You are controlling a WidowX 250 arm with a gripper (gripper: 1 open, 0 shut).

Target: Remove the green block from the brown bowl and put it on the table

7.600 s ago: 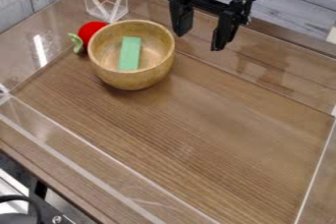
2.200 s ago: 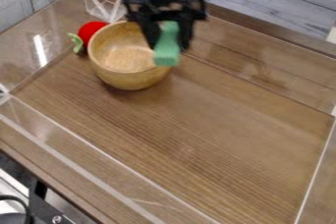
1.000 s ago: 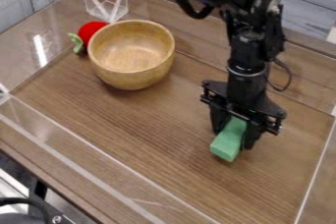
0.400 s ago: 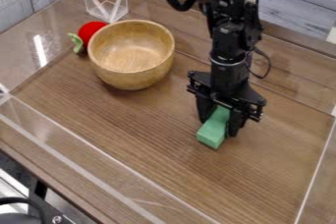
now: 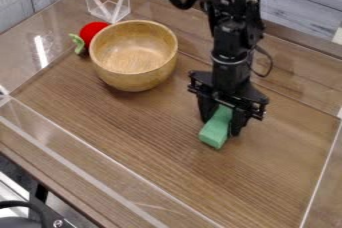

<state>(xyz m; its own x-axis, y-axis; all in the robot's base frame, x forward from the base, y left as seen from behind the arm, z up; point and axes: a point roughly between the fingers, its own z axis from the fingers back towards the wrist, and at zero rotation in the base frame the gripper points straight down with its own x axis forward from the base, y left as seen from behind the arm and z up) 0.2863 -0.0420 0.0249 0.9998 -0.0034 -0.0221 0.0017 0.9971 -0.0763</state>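
The green block (image 5: 217,129) stands low over the table (image 5: 120,132), right of centre, its lower end at or just above the wood; I cannot tell whether it touches. My gripper (image 5: 225,118) points straight down and is shut on the block's upper part, the black fingers on either side of it. The brown bowl (image 5: 132,54) sits at the back left with nothing inside it, well apart from the gripper.
A small red round object (image 5: 91,33) with a green bit lies behind the bowl on its left. Clear plastic walls (image 5: 80,177) run along the table's edges. The black arm (image 5: 227,12) rises from the gripper toward the back.
Over the last second the gripper, with the green block in it, has shifted a little to the left across the table. The bowl has stayed where it was.
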